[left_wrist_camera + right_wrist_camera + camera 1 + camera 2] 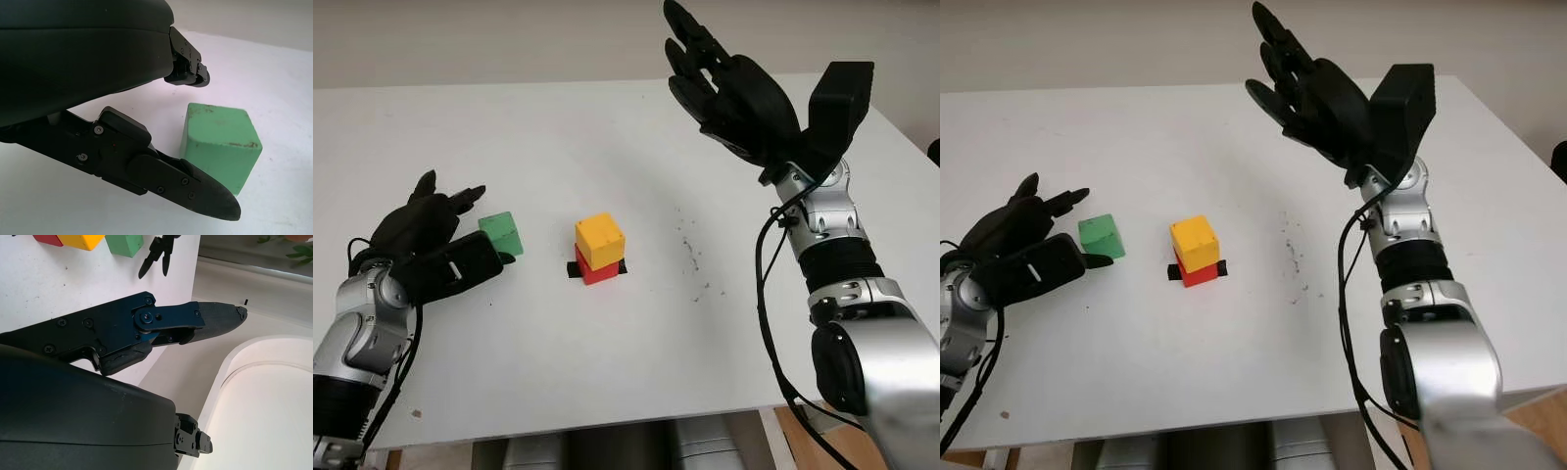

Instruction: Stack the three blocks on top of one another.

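A yellow block sits on a red block near the middle of the white table, over a small black mark. A green block stands on the table to their left. My left hand is open right beside the green block, not closed on it. My right hand is open and raised high above the table at the right rear, holding nothing.
Small dark specks mark the table right of the stack. The table's front edge runs close to me, and grey robot parts show below it.
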You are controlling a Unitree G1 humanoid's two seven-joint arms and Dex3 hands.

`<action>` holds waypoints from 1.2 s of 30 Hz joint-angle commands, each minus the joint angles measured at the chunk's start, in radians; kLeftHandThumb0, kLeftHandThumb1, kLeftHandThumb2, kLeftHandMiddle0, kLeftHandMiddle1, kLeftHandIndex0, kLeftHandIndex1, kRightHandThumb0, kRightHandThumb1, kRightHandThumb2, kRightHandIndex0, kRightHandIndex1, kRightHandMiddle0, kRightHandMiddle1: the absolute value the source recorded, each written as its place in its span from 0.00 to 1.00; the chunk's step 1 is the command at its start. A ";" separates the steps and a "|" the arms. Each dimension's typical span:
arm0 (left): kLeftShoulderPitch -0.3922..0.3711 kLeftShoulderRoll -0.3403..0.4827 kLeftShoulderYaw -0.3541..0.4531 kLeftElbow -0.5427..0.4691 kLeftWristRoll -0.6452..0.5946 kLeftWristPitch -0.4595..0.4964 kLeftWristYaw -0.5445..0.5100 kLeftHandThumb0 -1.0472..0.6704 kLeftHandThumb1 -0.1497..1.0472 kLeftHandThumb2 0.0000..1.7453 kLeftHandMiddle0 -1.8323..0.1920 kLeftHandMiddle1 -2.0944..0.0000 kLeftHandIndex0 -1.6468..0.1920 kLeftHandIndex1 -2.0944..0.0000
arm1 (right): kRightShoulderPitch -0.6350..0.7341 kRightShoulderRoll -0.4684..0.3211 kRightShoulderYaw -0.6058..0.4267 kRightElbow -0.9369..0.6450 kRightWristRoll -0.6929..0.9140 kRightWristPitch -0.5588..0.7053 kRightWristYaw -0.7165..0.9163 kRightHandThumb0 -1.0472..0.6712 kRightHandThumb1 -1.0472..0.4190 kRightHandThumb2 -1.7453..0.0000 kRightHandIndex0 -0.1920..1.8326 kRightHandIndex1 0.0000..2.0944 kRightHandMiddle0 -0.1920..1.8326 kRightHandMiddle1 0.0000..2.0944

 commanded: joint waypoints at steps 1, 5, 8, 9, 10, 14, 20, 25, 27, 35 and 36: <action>-0.037 0.015 -0.007 0.006 0.006 0.004 -0.009 0.09 0.88 0.03 1.00 1.00 0.72 0.96 | 0.003 -0.001 -0.006 -0.019 0.007 -0.006 -0.001 0.15 0.00 0.82 0.00 0.00 0.04 0.03; -0.044 0.017 -0.015 0.012 0.007 0.006 -0.018 0.11 0.88 0.03 1.00 1.00 0.70 0.96 | 0.006 -0.001 -0.008 -0.020 0.012 -0.015 0.006 0.15 0.00 0.82 0.00 0.00 0.04 0.03; -0.050 0.020 -0.021 0.015 0.009 0.008 -0.025 0.12 0.88 0.03 1.00 1.00 0.67 0.95 | 0.009 -0.003 -0.004 -0.025 0.006 -0.021 -0.001 0.15 0.00 0.81 0.00 0.00 0.04 0.03; -0.051 0.021 -0.023 0.016 0.010 0.006 -0.026 0.12 0.88 0.03 1.00 1.00 0.67 0.95 | 0.009 -0.003 -0.004 -0.025 0.006 -0.021 -0.002 0.15 0.00 0.81 0.00 0.00 0.04 0.03; -0.051 0.021 -0.024 0.016 0.010 0.006 -0.028 0.12 0.88 0.03 1.00 1.00 0.66 0.95 | 0.010 -0.003 -0.004 -0.026 0.005 -0.020 -0.004 0.15 0.00 0.81 0.00 0.00 0.03 0.03; -0.052 0.017 -0.025 0.010 0.008 0.015 -0.039 0.14 0.89 0.03 1.00 1.00 0.64 0.95 | 0.011 -0.003 -0.002 -0.023 0.001 -0.025 -0.007 0.15 0.00 0.81 0.00 0.00 0.04 0.03; -0.053 -0.001 -0.025 0.034 0.003 -0.010 0.001 0.17 0.90 0.03 0.98 0.98 0.59 0.94 | 0.017 -0.003 0.004 -0.024 -0.013 -0.036 -0.018 0.15 0.00 0.81 0.00 0.00 0.04 0.03; -0.061 -0.012 -0.029 0.072 -0.007 -0.038 0.034 0.20 0.90 0.03 0.96 0.97 0.55 0.93 | 0.023 -0.005 0.010 -0.026 -0.028 -0.045 -0.031 0.15 0.00 0.81 0.00 0.00 0.04 0.03; -0.062 -0.016 -0.030 0.087 -0.009 -0.052 0.052 0.20 0.89 0.03 0.95 0.97 0.54 0.93 | 0.027 -0.005 0.012 -0.032 -0.031 -0.042 -0.038 0.14 0.00 0.82 0.00 0.00 0.05 0.03; -0.057 -0.026 -0.026 0.114 -0.019 -0.102 0.108 0.30 0.95 0.03 0.91 0.97 0.54 0.75 | 0.036 0.003 0.011 -0.041 -0.022 -0.037 -0.035 0.15 0.00 0.83 0.00 0.00 0.05 0.03; -0.057 -0.026 -0.027 0.119 -0.017 -0.109 0.117 0.33 0.96 0.03 0.89 0.97 0.59 0.63 | 0.037 0.004 0.011 -0.041 -0.020 -0.036 -0.034 0.14 0.00 0.83 0.00 0.00 0.05 0.03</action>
